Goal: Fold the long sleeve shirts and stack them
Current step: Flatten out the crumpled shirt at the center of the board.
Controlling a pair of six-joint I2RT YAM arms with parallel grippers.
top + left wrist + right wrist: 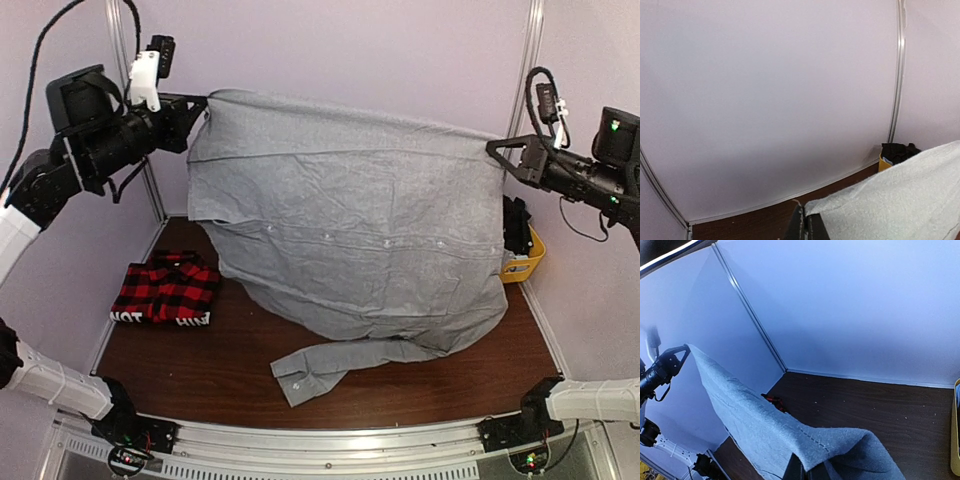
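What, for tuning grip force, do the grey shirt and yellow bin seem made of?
Grey shirt: soft woven cloth, maybe cotton, matte; it wrinkles and drapes limply. Yellow bin: likely hard plastic, smooth with an even colour; little of it shows.

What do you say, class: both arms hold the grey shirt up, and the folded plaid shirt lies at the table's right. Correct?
No. The top view shows the folded plaid shirt at the table's left, not right. The grey shirt is held up, as said.
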